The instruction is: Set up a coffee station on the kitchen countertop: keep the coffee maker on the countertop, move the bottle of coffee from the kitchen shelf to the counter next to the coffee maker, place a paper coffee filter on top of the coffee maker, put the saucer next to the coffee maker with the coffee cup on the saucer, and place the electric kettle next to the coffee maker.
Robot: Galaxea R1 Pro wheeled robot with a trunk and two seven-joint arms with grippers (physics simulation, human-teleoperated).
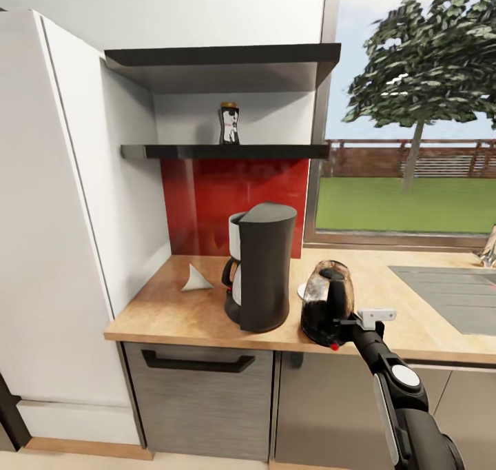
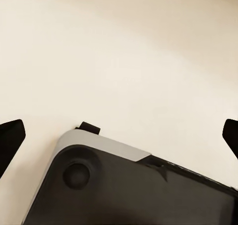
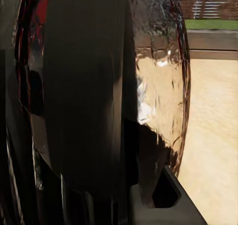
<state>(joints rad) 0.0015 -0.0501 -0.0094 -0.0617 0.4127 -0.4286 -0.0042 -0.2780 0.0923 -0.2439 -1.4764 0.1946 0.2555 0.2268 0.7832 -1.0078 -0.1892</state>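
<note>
The dark grey coffee maker [image 1: 260, 270] stands on the wood-coloured countertop [image 1: 172, 311]. Just right of it sits the glass electric kettle [image 1: 326, 303], near the front edge. My right gripper [image 1: 346, 325] is at the kettle's black handle [image 3: 84, 111] and looks shut on it. The white paper coffee filter [image 1: 195, 278] lies left of the coffee maker. A sliver of the white saucer [image 1: 301, 290] peeks out behind the kettle. The bottle of coffee [image 1: 229, 123] stands on the dark kitchen shelf [image 1: 227, 151]. The coffee cup is out of view. My left gripper [image 2: 120, 138] is open and empty.
A tall white cabinet [image 1: 55, 215] bounds the counter on the left, and a red backsplash [image 1: 207, 201] runs behind it. A grey sink [image 1: 448, 294] is set in at the right under the window. The left wrist looks down on the robot's base [image 2: 129, 190] over pale floor.
</note>
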